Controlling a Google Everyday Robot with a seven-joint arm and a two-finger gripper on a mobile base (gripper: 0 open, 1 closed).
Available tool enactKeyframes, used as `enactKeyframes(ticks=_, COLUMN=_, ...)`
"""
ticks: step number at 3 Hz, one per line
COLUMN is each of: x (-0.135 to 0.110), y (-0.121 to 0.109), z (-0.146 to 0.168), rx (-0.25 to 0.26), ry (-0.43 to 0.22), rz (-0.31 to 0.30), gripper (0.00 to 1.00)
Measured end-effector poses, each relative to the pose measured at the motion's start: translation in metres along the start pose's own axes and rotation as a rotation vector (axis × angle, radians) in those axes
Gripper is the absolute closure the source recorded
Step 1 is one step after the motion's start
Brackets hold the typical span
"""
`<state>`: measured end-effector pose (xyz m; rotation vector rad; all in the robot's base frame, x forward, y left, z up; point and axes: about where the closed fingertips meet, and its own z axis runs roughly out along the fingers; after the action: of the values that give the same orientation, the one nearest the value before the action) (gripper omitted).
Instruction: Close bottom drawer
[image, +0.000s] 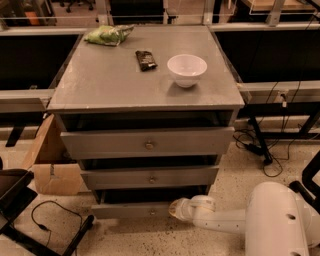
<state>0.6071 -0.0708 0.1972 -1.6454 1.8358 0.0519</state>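
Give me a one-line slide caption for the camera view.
The gripper sits at the right end of the partly open bottom drawer's front.

Grey cabinet top (110, 80), bowl (186, 69), packet (145, 60), green bag (109, 35), gripper (175, 209) at bottom drawer (130, 210)

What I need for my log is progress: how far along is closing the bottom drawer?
Done: the gripper is down low, at the right end of the front of the bottom drawer. In hand: the push, as it appears to meet the panel, though contact is not certain. Left: the drawer juts forward with a dark gap above it, so it is not yet shut.
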Motion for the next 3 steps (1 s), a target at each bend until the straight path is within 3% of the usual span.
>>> enactKeyframes(ticks=1, x=-0.0001, y=0.0001, z=0.0001, rx=0.000, ry=0.000, rz=0.000, gripper=0.81)
enactKeyframes(ticks=3, x=-0.0001, y=0.0001, z=0.0001, rx=0.000, ry=0.000, rz=0.000, gripper=0.35)
